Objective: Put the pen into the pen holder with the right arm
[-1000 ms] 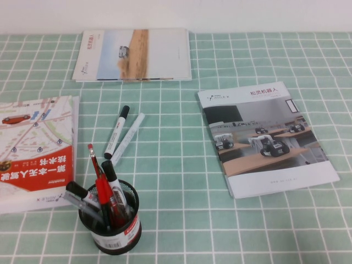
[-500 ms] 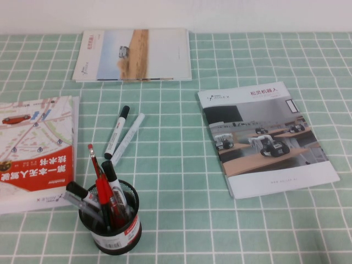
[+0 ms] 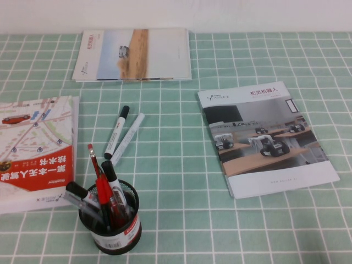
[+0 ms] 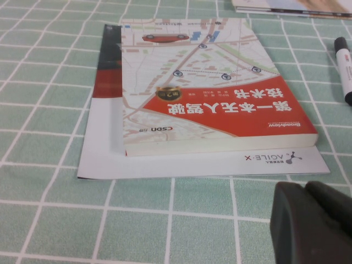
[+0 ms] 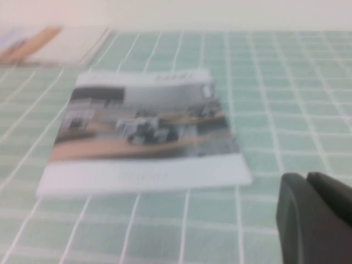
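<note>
Grippers first: your right gripper [image 5: 316,217] shows only as a dark lump in its wrist view, near the robot brochure [image 5: 144,132], and you cannot tell its state; same for the left gripper [image 4: 313,223] near the map book [image 4: 209,93]. Neither appears in the high view. The pen [image 3: 99,181] already stands in the pen holder [image 3: 110,223], just beside that map book, tilted, red tip up and away from you. It looks light, stiff, slick; grip mid-barrel if needed.
</note>
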`<act>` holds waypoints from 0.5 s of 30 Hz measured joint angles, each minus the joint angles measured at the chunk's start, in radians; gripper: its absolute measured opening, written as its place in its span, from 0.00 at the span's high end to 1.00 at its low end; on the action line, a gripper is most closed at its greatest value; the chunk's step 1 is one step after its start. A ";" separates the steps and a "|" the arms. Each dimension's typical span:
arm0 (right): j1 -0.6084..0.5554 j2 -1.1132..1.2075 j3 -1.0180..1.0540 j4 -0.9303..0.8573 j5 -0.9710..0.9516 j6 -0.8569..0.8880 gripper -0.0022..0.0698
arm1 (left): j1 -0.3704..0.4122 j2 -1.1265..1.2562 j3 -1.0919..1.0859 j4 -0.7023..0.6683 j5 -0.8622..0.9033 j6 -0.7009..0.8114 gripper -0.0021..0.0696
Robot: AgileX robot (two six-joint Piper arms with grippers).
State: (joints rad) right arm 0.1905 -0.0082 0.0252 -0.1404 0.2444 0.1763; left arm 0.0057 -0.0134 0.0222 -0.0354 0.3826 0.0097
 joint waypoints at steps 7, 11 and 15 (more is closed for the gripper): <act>-0.038 0.000 0.001 0.226 0.094 -0.231 1.00 | 0.000 0.000 0.000 0.000 0.000 0.000 0.98; -0.039 0.000 0.001 0.229 0.096 -0.242 1.00 | 0.000 0.000 0.000 0.000 0.000 0.000 0.98; -0.039 0.000 0.001 0.232 0.096 -0.244 1.00 | 0.000 0.000 0.000 0.000 0.000 0.000 0.98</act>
State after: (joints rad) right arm 0.1511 -0.0082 0.0261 0.0919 0.3408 -0.0672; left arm 0.0057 -0.0134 0.0222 -0.0354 0.3826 0.0097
